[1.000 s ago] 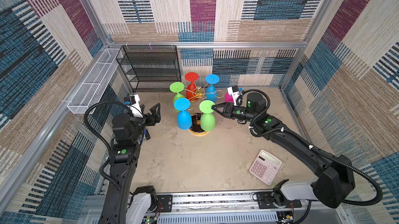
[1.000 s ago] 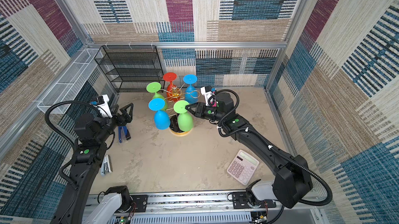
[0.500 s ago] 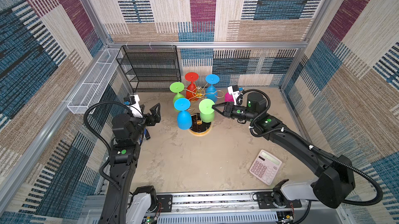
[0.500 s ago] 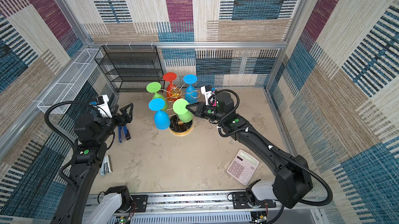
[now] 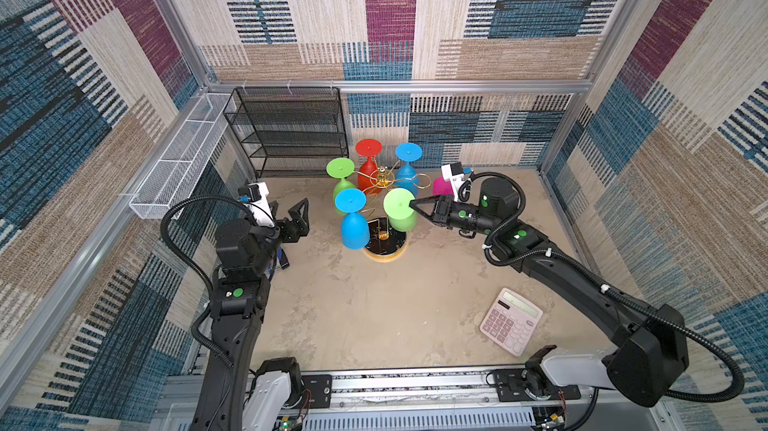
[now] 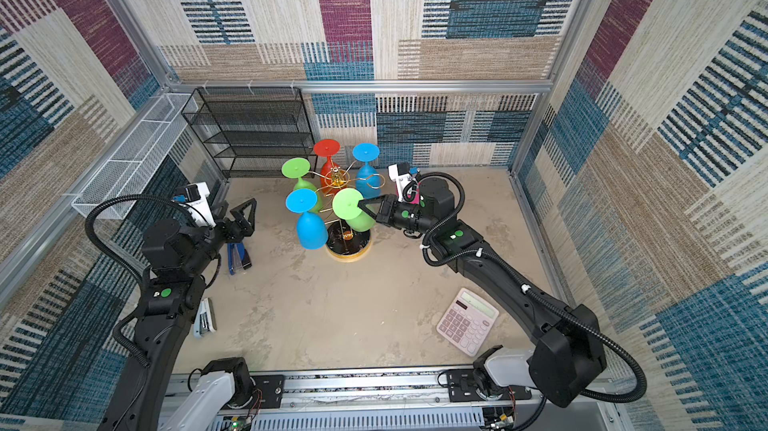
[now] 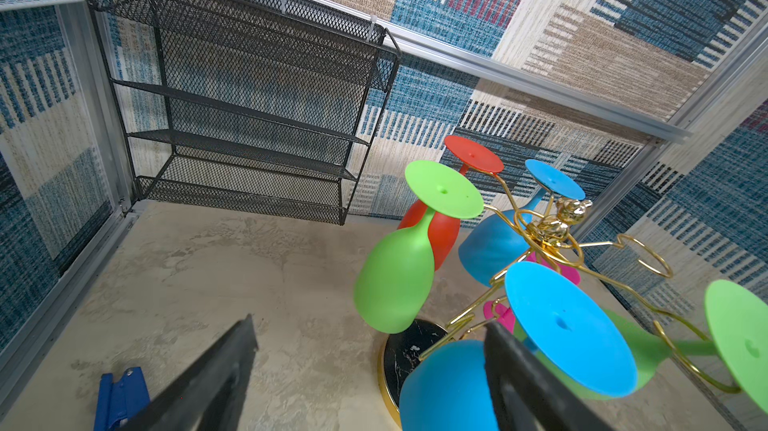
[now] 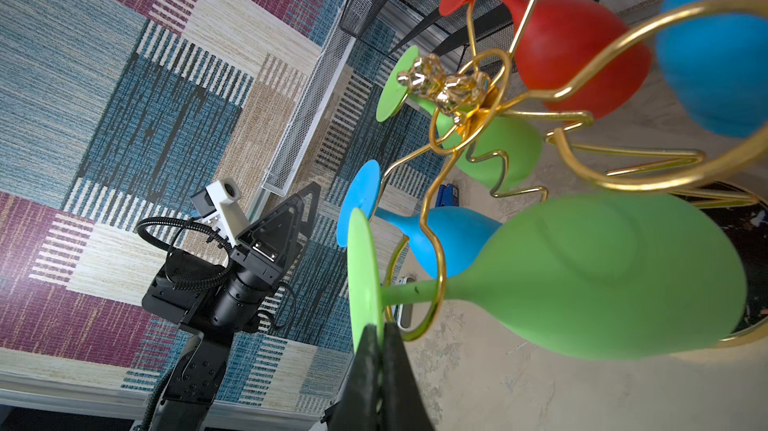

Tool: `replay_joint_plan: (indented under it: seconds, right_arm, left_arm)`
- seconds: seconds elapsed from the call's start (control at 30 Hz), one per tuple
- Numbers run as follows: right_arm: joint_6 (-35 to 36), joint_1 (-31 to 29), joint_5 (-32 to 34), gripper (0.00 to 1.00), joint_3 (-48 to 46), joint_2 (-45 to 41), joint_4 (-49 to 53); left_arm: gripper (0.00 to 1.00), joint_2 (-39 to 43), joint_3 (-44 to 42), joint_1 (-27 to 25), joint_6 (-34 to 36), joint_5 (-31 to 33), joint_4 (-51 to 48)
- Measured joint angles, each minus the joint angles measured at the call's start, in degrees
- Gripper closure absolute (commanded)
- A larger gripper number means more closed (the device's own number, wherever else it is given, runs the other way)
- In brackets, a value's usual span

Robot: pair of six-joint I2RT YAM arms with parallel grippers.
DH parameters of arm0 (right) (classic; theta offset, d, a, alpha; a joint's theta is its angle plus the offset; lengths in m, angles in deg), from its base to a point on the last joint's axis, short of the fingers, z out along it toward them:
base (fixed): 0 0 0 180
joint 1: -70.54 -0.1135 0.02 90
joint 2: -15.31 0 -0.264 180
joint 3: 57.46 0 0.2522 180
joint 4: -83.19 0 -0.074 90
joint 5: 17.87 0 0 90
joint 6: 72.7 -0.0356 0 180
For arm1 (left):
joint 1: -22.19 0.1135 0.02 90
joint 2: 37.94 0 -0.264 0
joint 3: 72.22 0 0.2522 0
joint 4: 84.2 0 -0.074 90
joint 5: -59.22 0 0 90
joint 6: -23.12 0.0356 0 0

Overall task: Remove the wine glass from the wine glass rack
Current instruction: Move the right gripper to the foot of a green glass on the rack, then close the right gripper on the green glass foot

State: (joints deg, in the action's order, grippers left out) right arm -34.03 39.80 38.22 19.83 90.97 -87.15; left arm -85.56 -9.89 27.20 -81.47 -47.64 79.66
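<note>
The jaws of the right gripper (image 8: 379, 327) are now seen clamped flat on the rim of the foot of the green wine glass (image 8: 602, 279), where a second ago they stood apart just beside it. The grasp is judged made, so the withdrawal can be begun. The glass is not yet freed: just beyond the fingertips its stem is ringed by a gold loop of the wine glass rack (image 5: 384, 257), and past that the bowl is hung tilted above the black base. A pull outward through the loop's opening is judged needed. The left gripper (image 6: 239, 210) is held spread and empty, well apart. Farthest back, the red glass (image 5: 369, 148) is left hanging
</note>
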Motion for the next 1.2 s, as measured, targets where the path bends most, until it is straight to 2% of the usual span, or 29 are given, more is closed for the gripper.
replay_joint_plan:
  seconds: [1.2]
  right_arm:
    - [-3.9,-0.4,1.7,1.0,4.7,5.1,-2.1]
  left_arm:
    - [0.12,0.8,0.0,0.0,0.0,0.0,0.0]
